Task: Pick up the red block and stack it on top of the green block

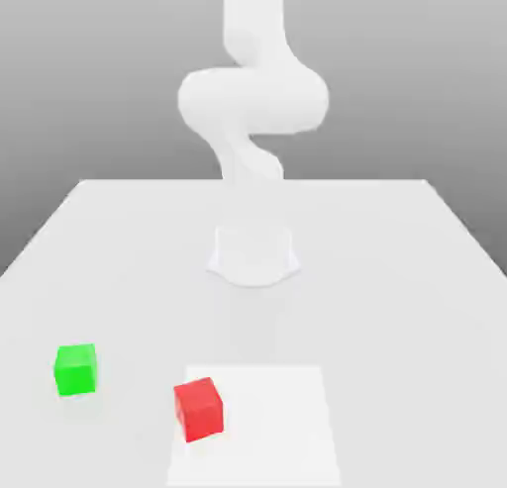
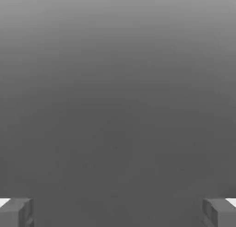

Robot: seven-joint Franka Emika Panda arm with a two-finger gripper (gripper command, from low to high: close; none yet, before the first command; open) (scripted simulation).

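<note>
On a white surface point(image 1: 396, 278), the green block point(image 1: 75, 368) sits toward the exterior view's left, the red block point(image 1: 199, 409) near it to the right, apart and slightly turned; behind, the white arm point(image 1: 253, 100) rises, its gripper point(image 2: 118, 212) spread wide, holding nothing.

Red block point(image 1: 199, 408) is being rendered plain bright red; green block point(image 1: 75, 368) plain bright green; table point(image 1: 396, 278) white; arm point(image 1: 253, 100) white.
</note>
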